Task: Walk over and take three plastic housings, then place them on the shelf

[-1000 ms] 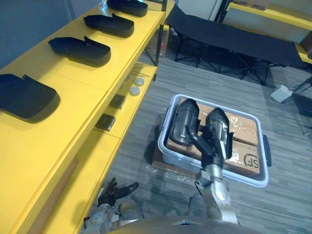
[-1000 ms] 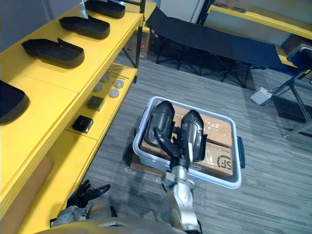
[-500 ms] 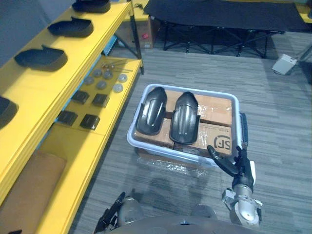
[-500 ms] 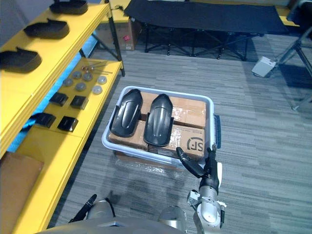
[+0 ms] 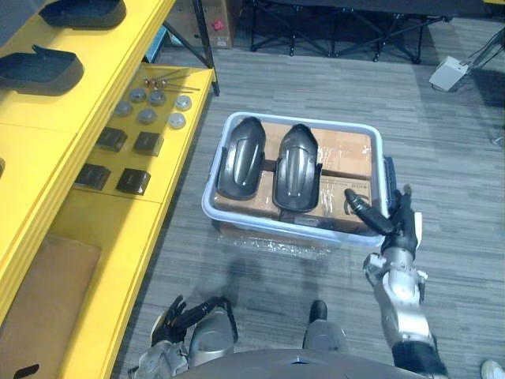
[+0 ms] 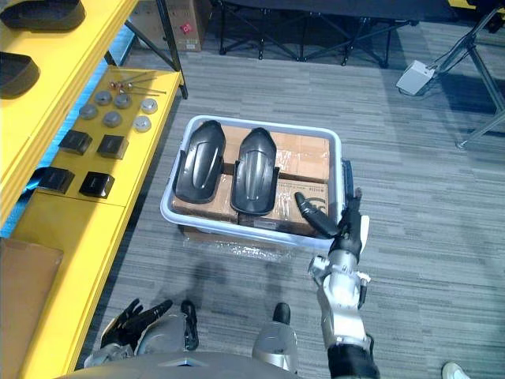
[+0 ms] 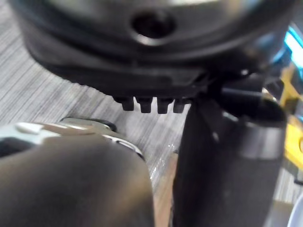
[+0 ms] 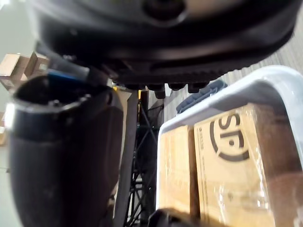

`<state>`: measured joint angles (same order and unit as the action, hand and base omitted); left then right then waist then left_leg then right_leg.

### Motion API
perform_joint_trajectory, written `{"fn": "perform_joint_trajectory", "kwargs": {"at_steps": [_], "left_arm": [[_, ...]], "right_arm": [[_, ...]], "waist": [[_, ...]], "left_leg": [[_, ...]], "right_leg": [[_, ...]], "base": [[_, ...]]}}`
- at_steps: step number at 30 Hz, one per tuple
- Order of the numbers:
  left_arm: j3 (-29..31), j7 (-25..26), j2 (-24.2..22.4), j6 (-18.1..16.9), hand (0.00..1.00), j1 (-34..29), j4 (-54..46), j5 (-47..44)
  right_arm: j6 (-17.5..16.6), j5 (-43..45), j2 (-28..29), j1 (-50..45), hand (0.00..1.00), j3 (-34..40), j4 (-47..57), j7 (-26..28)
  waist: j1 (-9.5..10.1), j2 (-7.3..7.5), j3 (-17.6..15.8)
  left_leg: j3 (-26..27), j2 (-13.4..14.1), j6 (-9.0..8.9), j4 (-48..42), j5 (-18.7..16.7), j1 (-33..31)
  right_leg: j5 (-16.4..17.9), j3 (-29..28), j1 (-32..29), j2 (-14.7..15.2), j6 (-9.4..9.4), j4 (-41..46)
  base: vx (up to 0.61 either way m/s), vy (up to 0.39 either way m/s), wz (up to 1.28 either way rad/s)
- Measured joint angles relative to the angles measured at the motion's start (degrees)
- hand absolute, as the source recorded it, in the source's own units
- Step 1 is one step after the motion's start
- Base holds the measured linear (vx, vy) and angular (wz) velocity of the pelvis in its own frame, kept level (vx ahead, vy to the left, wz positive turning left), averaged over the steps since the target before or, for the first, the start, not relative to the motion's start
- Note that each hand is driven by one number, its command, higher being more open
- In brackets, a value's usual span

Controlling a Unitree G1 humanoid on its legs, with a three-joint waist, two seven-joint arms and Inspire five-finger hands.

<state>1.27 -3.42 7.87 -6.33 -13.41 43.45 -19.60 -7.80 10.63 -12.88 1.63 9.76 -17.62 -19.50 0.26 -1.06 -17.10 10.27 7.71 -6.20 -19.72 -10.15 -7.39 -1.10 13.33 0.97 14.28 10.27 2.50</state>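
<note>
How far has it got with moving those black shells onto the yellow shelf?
Black housings already lie on the yellow shelf. Nothing is in hand: the right hand is open beside the bin, the left hand open down low. Left to do: two housings in the bin lie untaken on the boxes.

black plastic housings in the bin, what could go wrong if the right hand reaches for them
1. The left black plastic housing lies close beside the right black plastic housing on cardboard boxes; lifting one may knock the other.
2. The open right hand is by the near right corner of the pale plastic bin, so it might catch the rim reaching in.
</note>
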Motion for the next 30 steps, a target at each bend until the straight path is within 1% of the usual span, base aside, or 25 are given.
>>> {"fn": "perform_joint_trajectory", "kwargs": {"at_steps": [2,3,5,6,8,9,10,14,15,17,19,21,22,23,24,25,26,28,30], "left_arm": [[-1.2,0.5,0.5,0.3,1.00,1.1,-3.4,0.0],[-1.6,0.6,0.5,0.4,1.00,1.7,-3.7,0.0],[-2.9,1.0,0.7,1.6,1.00,3.4,-6.0,-0.2],[-3.2,1.0,0.7,1.7,1.00,3.8,-6.3,-0.2],[-3.7,1.7,0.3,1.6,1.00,4.4,-7.5,-0.3],[-3.7,1.9,0.1,1.4,1.00,4.5,-7.8,-0.3],[-3.7,2.4,-0.2,1.1,1.00,4.5,-8.0,-0.3],[-3.4,3.6,0.0,-0.9,1.00,4.5,-6.7,-0.3],[-3.4,4.0,0.0,-1.1,1.00,4.5,-5.7,-0.3],[-3.4,4.1,-0.1,-1.2,1.00,4.3,-4.4,-0.5],[-3.4,3.7,-0.3,-2.7,1.00,4.2,-4.5,-0.5],[-3.6,3.4,-0.2,-2.9,1.00,4.2,-4.5,-0.5],[-4.2,3.0,-0.3,-3.0,1.00,4.2,-4.6,-0.5],[-4.7,3.0,-0.3,-3.1,1.00,4.2,-4.7,-0.5],[-5.6,3.2,-0.3,-3.7,1.00,4.2,-5.1,-0.5],[-6.2,3.6,-0.3,-3.9,1.00,4.2,-5.4,-0.4],[-7.2,4.5,-0.3,-4.6,1.00,4.2,-5.6,-0.3],[-8.3,5.1,0.0,-5.2,1.00,4.2,-5.9,-0.3],[-9.1,6.0,0.2,-6.0,1.00,4.2,-6.0,-0.4]], "right_arm": [[4.6,1.7,-3.8,7.9,1.00,2.0,-7.6,-1.8],[5.9,2.2,-4.8,10.1,1.00,2.4,-9.5,-2.2],[10.0,4.3,-8.6,17.8,1.00,2.6,-15.5,-2.4],[10.9,4.3,-9.4,19.4,1.00,2.6,-16.3,-2.4],[13.5,4.3,-12.2,26.7,1.00,2.4,-19.0,-2.4],[13.9,4.3,-13.1,28.3,1.00,2.3,-19.7,-2.4],[14.7,4.3,-15.0,31.2,1.00,1.7,-21.2,-2.5],[16.3,4.3,-19.4,37.9,1.00,-0.3,-25.6,-2.9],[16.6,4.3,-20.7,39.1,1.00,-0.7,-26.7,-3.0],[17.5,4.2,-22.1,40.8,1.00,-1.3,-28.1,-3.0],[18.5,3.3,-22.8,43.3,1.00,-2.2,-30.0,-3.0],[19.7,2.7,-23.1,45.2,1.00,-3.8,-30.2,-2.9],[20.8,0.6,-24.2,46.9,1.00,-5.2,-30.2,-2.9],[21.7,-0.3,-25.0,47.5,1.00,-6.1,-30.4,-2.8],[23.6,-2.7,-26.2,49.4,1.00,-7.5,-31.4,-2.2],[25.1,-4.4,-26.9,50.6,1.00,-8.8,-32.2,-1.7],[26.7,-6.2,-27.2,51.6,1.00,-10.1,-33.5,-0.7],[28.3,-8.4,-27.3,51.9,1.00,-11.6,-35.2,0.8],[29.0,-10.4,-27.3,52.1,1.00,-12.9,-37.3,2.5]], "waist": [[0.54,-0.18,-2.4],[0.96,-0.23,-2.9],[2.00,-0.61,-5.5],[2.61,-0.69,-5.9],[3.60,-1.51,-7.8],[3.91,-1.84,-8.4],[4.20,-2.53,-8.9],[5.02,-3.44,-9.9],[5.57,-3.85,-10.2],[5.87,-4.12,-10.3],[6.19,-4.19,-10.3],[6.10,-4.41,-10.4],[6.09,-5.10,-10.8],[6.22,-5.48,-11.0],[6.34,-6.20,-11.3],[6.49,-6.62,-11.5],[6.75,-6.82,-11.6],[7.24,-6.84,-11.6],[7.53,-6.88,-11.6]], "left_leg": [[-1.5,-0.2,0.27,-1.1,0.1,-1.7],[-1.7,-0.1,0.32,-1.5,0.2,-2.3],[-2.9,-0.2,0.70,-2.7,0.2,-4.3],[-3.0,-0.2,0.83,-3.0,0.3,-4.8],[-3.6,-0.4,1.37,-3.5,0.6,-6.4],[-3.7,-0.4,1.44,-3.7,0.7,-6.6],[-4.1,-0.5,1.45,-4.3,0.7,-7.4],[-5.1,-0.9,1.79,-4.1,1.3,-8.7],[-5.3,-1.0,1.79,-4.2,1.3,-9.1],[-5.6,-1.3,1.81,-4.1,1.7,-9.6],[-6.1,-1.4,1.76,-4.1,1.9,-10.1],[-6.7,-1.7,1.75,-4.2,1.9,-10.1],[-7.0,-1.9,1.85,-4.2,2.0,-10.1],[-7.1,-2.1,1.88,-4.2,2.1,-10.1],[-7.2,-2.3,2.01,-4.1,2.3,-10.1],[-7.2,-2.3,2.06,-4.1,2.4,-10.1],[-7.2,-2.3,2.06,-4.0,2.5,-10.1],[-7.2,-2.3,2.02,-3.9,2.6,-9.9],[-7.2,-2.3,2.02,-3.9,2.6,-9.9]], "right_leg": [[-1.3,0.9,0.0,-0.2,-0.21,-0.6],[-1.6,1.0,-0.2,-0.2,-0.23,-0.8],[-2.5,2.0,-0.6,-0.4,-0.40,-1.1],[-2.8,2.1,-1.0,-0.4,-0.39,-1.3],[-3.9,2.3,-1.9,-0.4,-0.52,-1.7],[-4.1,2.4,-2.0,-0.4,-0.52,-1.7],[-4.1,2.9,-2.1,-0.4,-0.50,-1.7],[-4.2,4.0,-3.0,-0.3,-0.46,-1.7],[-4.2,4.1,-3.0,-0.2,-0.46,-1.7],[-4.2,4.6,-3.4,-0.1,-0.42,-1.7],[-4.2,5.1,-3.7,0.0,-0.42,-1.7],[-4.2,5.3,-3.7,0.1,-0.42,-1.6],[-4.2,5.5,-3.6,0.3,-0.42,-1.5],[-4.2,5.5,-3.6,0.4,-0.42,-1.4],[-4.2,5.7,-3.7,0.6,-0.41,-1.2],[-4.2,5.9,-3.8,0.7,-0.41,-1.0],[-4.2,5.9,-4.0,0.7,-0.41,-0.7],[-4.2,6.0,-4.0,0.7,-0.45,-0.5],[-4.2,6.1,-4.0,0.8,-0.47,-0.4]], "base": [[-0.09,0.021,0.19],[-0.13,0.025,0.18],[-0.15,0.031,0.19],[-0.13,0.027,0.15],[-0.09,0.023,0.08],[-0.08,0.019,0.11],[-0.05,0.011,0.12],[-0.04,0.004,0.15],[0.01,0.002,0.07],[0.02,0.002,0.11],[0.02,-0.004,0.07],[0.00,0.000,0.00],[-0.01,0.015,0.04],[-0.02,0.025,0.08],[-0.04,0.027,0.05],[-0.04,0.025,0.03],[-0.03,0.015,0.00],[0.00,0.000,0.00],[-0.04,0.005,-0.01]]}}
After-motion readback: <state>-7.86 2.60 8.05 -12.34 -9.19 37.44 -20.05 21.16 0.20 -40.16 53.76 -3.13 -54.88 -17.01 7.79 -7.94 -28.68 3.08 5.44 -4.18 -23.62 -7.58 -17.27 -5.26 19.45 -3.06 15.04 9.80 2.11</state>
